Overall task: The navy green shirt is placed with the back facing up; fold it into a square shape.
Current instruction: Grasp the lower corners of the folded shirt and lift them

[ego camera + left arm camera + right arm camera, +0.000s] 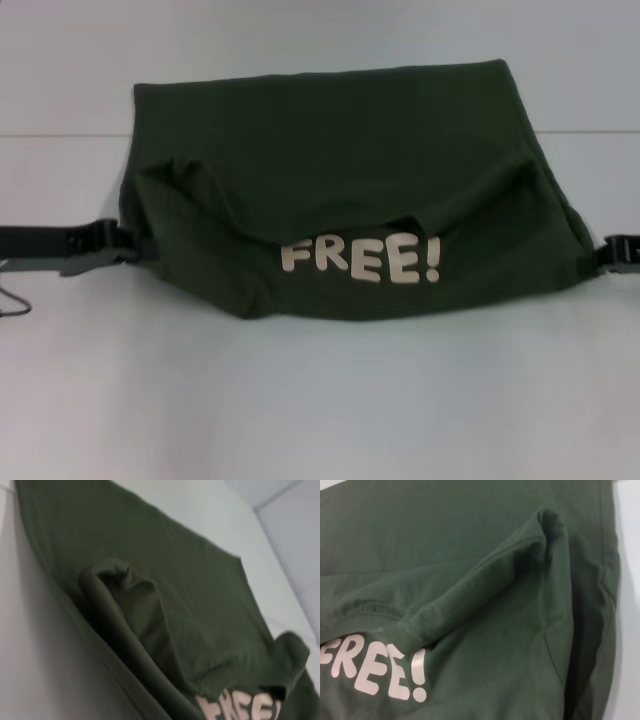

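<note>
The navy green shirt (340, 150) lies across the middle of the white table, its far part flat with the plain back up. Its near part is raised and turned over, so the cream letters "FREE!" (360, 260) face me. My left gripper (130, 245) meets the shirt's left edge and my right gripper (600, 255) its right edge, each shut on the cloth, which is stretched wide between them. The left wrist view shows a rolled fold of the shirt (125, 610) and part of the letters (240, 707). The right wrist view shows a raised crease (540, 535) above the letters (375, 672).
The white table (320, 400) spreads bare in front of the shirt and to both sides. A thin seam (60, 135) crosses the surface behind the shirt. A thin dark wire (12, 300) lies at the left edge below my left arm.
</note>
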Action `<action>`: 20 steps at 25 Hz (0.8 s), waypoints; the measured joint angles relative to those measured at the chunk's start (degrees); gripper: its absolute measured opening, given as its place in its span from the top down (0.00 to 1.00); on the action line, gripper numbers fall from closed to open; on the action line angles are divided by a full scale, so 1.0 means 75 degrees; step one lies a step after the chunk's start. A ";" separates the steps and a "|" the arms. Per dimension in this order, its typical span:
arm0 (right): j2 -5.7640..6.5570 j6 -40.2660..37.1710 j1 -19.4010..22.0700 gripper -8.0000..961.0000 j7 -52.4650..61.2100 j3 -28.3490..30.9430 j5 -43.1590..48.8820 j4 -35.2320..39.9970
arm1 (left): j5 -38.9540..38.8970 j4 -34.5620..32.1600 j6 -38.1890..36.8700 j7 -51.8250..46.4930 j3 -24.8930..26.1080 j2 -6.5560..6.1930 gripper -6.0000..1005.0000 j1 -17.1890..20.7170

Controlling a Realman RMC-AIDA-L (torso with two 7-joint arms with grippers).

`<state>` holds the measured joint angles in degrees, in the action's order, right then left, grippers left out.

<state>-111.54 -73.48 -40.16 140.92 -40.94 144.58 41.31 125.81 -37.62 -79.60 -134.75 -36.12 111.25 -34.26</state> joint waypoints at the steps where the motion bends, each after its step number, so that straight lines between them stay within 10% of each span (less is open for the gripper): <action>1: 0.0003 -0.0181 0.0064 0.98 0.0000 0.0025 -0.0001 0.0103 | 0.0116 -0.0052 -0.0139 0.0022 0.0005 -0.0031 0.99 0.0022; 20: 0.0010 -0.1415 0.0614 0.98 -0.0092 0.0677 0.0000 0.0724 | 0.0635 -0.0358 -0.0221 0.0073 0.0113 -0.0095 0.97 0.0405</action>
<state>-111.46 -84.10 -35.56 140.23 -35.86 144.59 46.74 130.57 -40.31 -81.26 -134.20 -35.28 110.53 -31.22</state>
